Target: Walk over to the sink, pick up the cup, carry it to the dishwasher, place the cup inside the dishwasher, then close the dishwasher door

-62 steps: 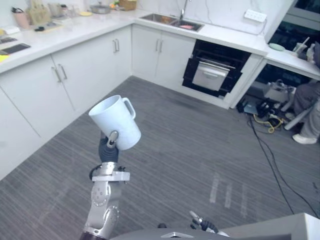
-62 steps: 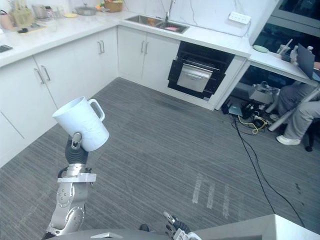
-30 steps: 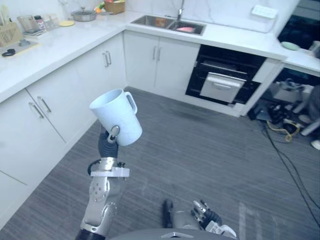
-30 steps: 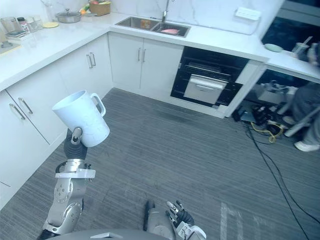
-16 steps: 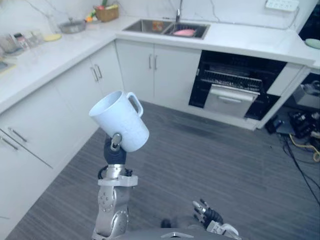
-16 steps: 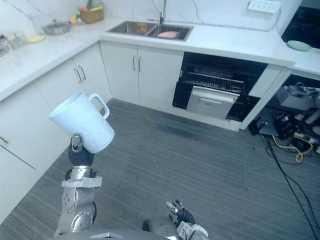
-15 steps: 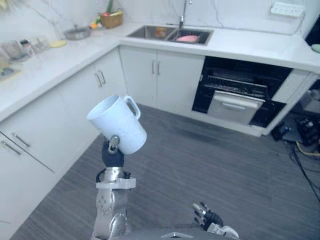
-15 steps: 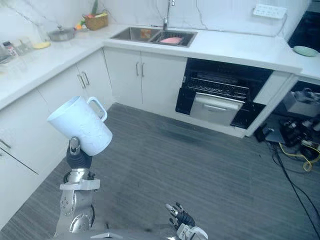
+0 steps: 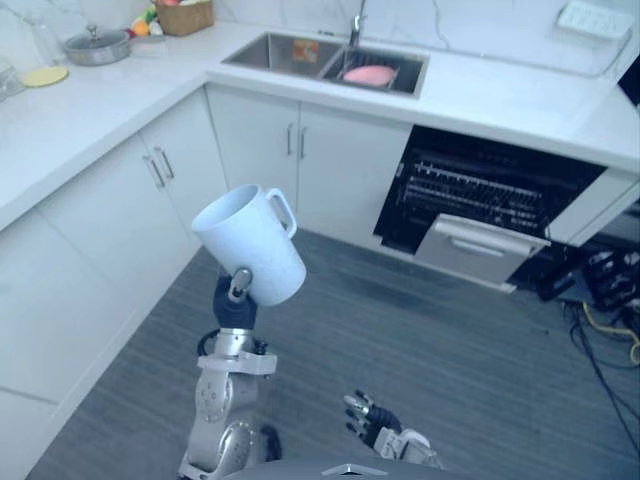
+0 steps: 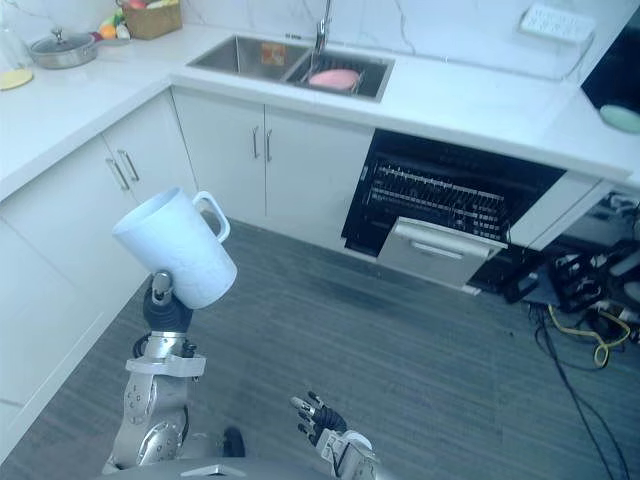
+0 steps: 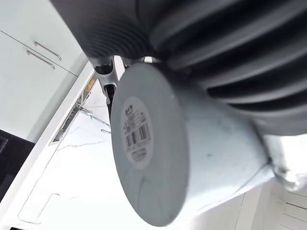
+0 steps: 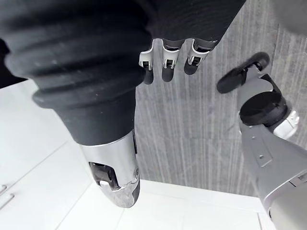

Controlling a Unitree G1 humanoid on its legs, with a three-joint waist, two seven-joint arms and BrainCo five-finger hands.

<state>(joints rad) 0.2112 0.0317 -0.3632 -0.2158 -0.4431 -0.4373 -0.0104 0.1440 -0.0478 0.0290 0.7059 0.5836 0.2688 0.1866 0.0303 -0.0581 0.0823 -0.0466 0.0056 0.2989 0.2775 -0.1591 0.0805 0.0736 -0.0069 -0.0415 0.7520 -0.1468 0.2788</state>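
While the left robot hand [image 9: 234, 300] grips the tilted white mug [image 9: 252, 245] above the floor [image 9: 450, 360], the right robot hand [image 9: 368, 418] hangs low, fingers loosely spread.

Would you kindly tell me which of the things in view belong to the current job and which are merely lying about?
Job in hand: white cup, gripped by the left robot hand; open dishwasher; dishwasher door; sink.

Lying about: lidded pot; fruit basket; yellow plate; pink item in the sink; wall socket. The right robot hand hangs open.
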